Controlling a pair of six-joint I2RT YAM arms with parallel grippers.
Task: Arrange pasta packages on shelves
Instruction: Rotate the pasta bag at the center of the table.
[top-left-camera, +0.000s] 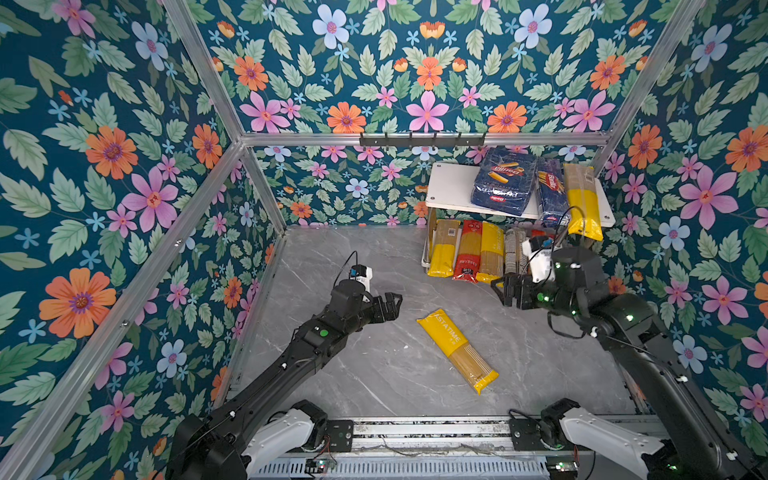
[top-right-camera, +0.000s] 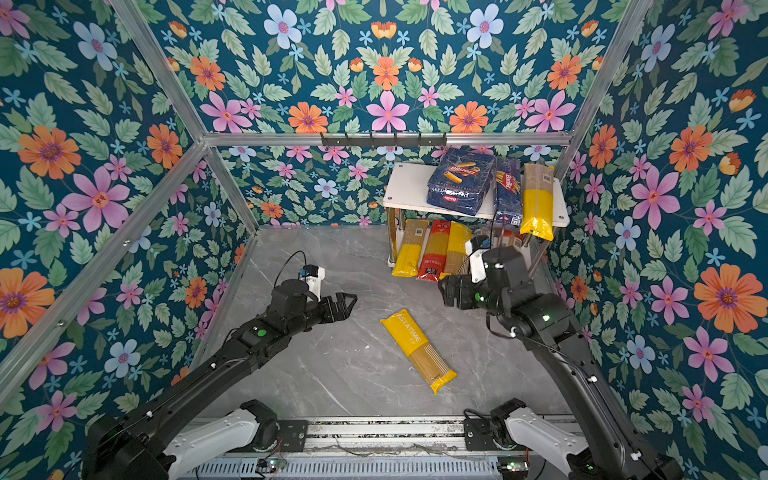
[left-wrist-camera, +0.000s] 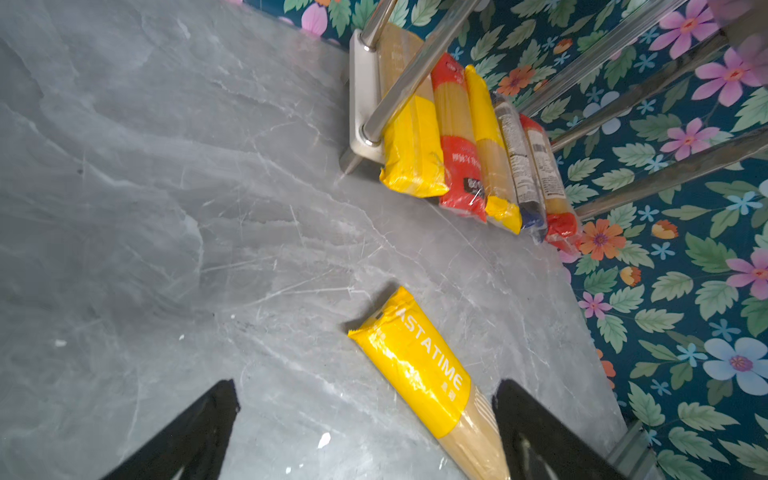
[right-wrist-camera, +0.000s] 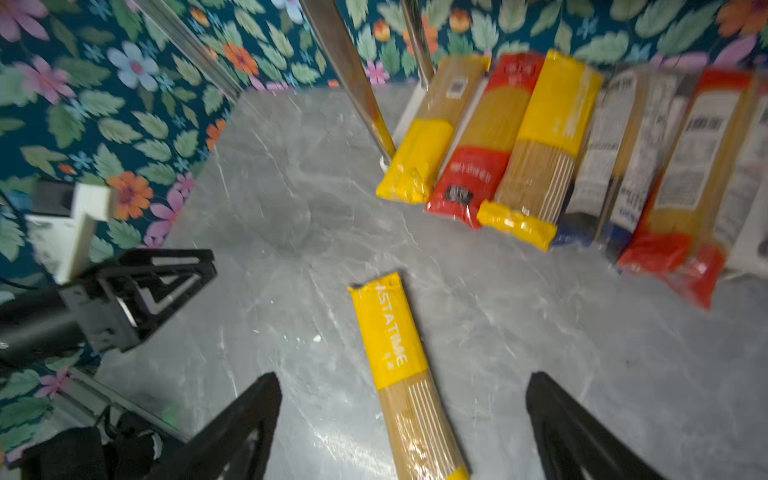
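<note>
One yellow spaghetti bag (top-left-camera: 457, 351) is lying flat and alone on the grey counter (top-left-camera: 353, 374), slanted, between the two arms and well apart from the shelves (top-left-camera: 449, 183). The half toward the back wall is wearing a solid yellow wrap with white lettering. The other half is showing pale strands through clear film and ending in a yellow seal.

Both top views are showing the upper board (top-right-camera: 405, 183), which the wrist views are missing. It is carrying a wide blue Barilla pack (top-left-camera: 505, 180), a narrow blue pack (top-left-camera: 550, 191) just beside it, and a yellow bag (top-left-camera: 582, 203) overhanging the front edge. In those views the right arm (top-left-camera: 602, 299) is hiding part of the lower row.

The left wrist view is laying that row bare: five long bags (left-wrist-camera: 478, 145) are lying side by side on the lower board (left-wrist-camera: 359, 95), yellow, red, yellow, then two clear ones with blue and red ends.

The left arm (top-left-camera: 316, 332) is holding its jaws spread wide and empty above the counter. The right arm's jaws are gaping likewise, each pair framing the loose bag in its wrist view.
</note>
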